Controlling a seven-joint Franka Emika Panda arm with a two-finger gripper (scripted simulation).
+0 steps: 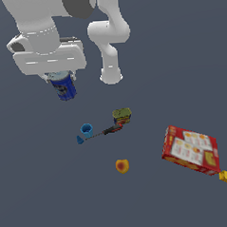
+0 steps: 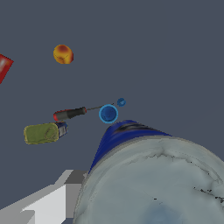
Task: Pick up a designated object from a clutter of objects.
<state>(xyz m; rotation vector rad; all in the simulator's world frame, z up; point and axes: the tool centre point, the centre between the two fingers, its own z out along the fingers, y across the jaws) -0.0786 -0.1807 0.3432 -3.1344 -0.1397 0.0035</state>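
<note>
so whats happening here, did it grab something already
Yes. The gripper holds the small dark-blue can by its top, clear of the floor. The other items lie below and apart from it: an olive-green can, a screwdriver, a blue cup, an orange fruit and a red box at the exterior view's right.

**A Plain Slate Ground**

The setting is a single flat worktop (image 1: 188,58) of dull blue-grey, filling both views from edge to edge. It carries no texture, seams, or markings. No walls, windows, or furniture show anywhere. The light is soft and even, throwing only faint shadows, and the surface tone hardly varies across the scene.
</note>
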